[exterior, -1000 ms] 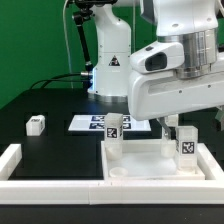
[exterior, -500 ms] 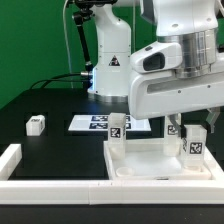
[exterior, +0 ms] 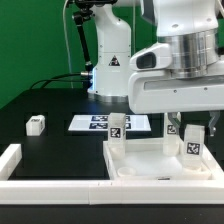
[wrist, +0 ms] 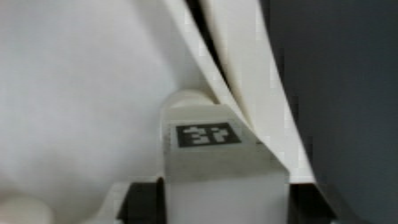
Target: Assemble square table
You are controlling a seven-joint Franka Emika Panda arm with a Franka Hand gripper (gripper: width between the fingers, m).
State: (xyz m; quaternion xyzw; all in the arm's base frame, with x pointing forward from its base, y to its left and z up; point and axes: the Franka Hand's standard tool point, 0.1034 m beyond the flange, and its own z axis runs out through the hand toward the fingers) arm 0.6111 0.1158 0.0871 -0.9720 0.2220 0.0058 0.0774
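The gripper is hanging over the right side of the square slab, and its fingers are clamped on a leg. This held leg is standing upright, with its long axis running vertically and its tag facing the near side. Whether its foot is touching the slab cannot be told. In the wrist view the same leg is filling the middle, with its tag showing and white plastic running beside it.

The slab is lying flat on the black table at the near right, with its raised corners pointing up and its near edge running left to right. A second leg is standing upright at the slab's far-left corner, its tag also facing near. A half-hidden tagged block is showing just behind the gripper. A loose leg is sitting well apart on the left.

The marker board is lying flat beyond the slab, and the border rail is wrapping around the near-left corner.
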